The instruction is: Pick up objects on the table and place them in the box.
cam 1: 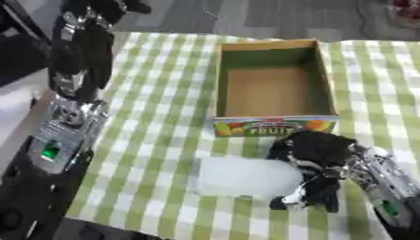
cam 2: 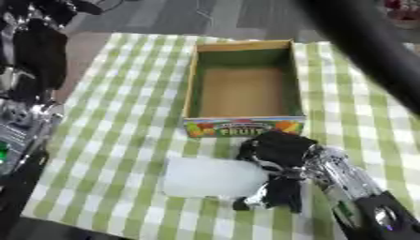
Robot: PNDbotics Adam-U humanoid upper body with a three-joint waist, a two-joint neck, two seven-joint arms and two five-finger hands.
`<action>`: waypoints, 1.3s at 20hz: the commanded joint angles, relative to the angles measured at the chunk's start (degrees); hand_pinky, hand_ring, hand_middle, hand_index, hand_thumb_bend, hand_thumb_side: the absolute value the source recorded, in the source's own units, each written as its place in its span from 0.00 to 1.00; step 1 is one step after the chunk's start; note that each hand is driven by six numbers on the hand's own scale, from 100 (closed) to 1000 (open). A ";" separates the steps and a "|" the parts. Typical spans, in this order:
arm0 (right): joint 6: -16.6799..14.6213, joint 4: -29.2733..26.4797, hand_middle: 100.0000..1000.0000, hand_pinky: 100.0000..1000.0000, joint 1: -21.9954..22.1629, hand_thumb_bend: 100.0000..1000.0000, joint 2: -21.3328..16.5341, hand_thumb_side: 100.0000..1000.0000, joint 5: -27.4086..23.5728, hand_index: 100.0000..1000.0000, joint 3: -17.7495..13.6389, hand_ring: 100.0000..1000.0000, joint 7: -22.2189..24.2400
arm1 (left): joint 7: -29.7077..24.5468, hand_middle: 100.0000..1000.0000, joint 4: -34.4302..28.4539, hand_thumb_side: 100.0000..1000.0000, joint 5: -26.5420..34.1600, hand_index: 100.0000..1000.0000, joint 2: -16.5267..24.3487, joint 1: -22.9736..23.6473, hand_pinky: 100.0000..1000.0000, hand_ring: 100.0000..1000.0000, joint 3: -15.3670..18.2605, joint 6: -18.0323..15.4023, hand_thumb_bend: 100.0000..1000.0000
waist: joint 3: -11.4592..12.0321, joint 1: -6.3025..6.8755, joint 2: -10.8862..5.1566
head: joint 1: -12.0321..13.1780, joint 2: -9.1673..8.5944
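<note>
The right hand (cam 1: pixel 316 161) sits at the right edge of a pale, cloudy white object (cam 1: pixel 246 176) on the green checked cloth (cam 1: pixel 147 140), just in front of the open cardboard box (cam 1: pixel 275 82). Its fingers curl down against that edge, though whether they actually grip it, I cannot tell. The left arm (cam 1: pixel 78 56) hangs at the table's left side, its hand in view.

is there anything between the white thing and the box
Nothing visible. The white object lies on the checked cloth just in front of the empty box, with the right hand at its right edge, beside that path.
</note>
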 commanded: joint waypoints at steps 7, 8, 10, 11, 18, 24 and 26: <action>-0.24 0.46 0.28 0.00 0.08 0.38 0.78 0.97 2.90 0.43 -0.98 0.19 -14.60 | -0.20 0.78 -1.08 0.90 0.31 0.86 0.31 -0.93 0.56 0.71 0.15 -0.08 0.53 | 0.11 -0.16 -0.72 | 0.61 -0.19; -0.75 0.47 0.13 0.00 0.10 0.22 0.78 0.84 2.47 0.29 -0.97 0.02 -16.67 | -0.20 0.78 -1.08 0.90 0.31 0.86 0.30 -0.91 0.56 0.71 0.16 -0.08 0.53 | 0.09 -0.15 -0.72 | 0.60 -0.19; -2.11 0.83 0.08 0.00 0.16 0.25 0.69 0.76 0.71 0.28 -0.92 0.00 -19.84 | -0.18 0.78 -1.06 0.90 0.29 0.86 0.27 -0.86 0.56 0.71 0.18 -0.07 0.54 | 0.03 -0.12 -0.73 | 0.57 -0.19; -2.68 1.21 0.09 0.00 0.19 0.25 0.64 0.77 -0.34 0.29 -0.91 0.00 -20.73 | -0.17 0.78 -1.05 0.90 0.28 0.86 0.25 -0.84 0.56 0.71 0.19 -0.07 0.54 | 0.00 -0.11 -0.74 | 0.56 -0.19; -3.10 1.14 0.06 0.00 1.06 0.32 -0.14 0.63 -10.25 0.29 -1.34 0.00 -20.62 | -0.05 0.78 -0.98 0.91 0.12 0.86 0.37 -0.37 0.56 0.71 0.34 -0.08 0.54 | -0.53 -0.02 -1.08 | 0.90 -0.19; 1.63 -6.35 0.06 0.00 1.90 0.36 -2.95 0.61 -19.23 0.30 -2.27 0.00 -15.40 | 0.18 0.78 -0.89 0.91 -0.26 0.86 0.88 0.46 0.56 0.71 0.61 -0.08 0.54 | -1.32 -0.04 -1.66 | 1.68 -0.19; 3.22 -9.88 0.07 0.00 1.84 0.38 -4.27 0.60 -21.91 0.30 -2.62 0.00 -13.26 | 0.31 0.78 -0.82 0.91 -0.50 0.86 1.29 1.10 0.56 0.71 0.76 -0.07 0.54 | -1.67 -0.11 -1.95 | 2.14 -0.19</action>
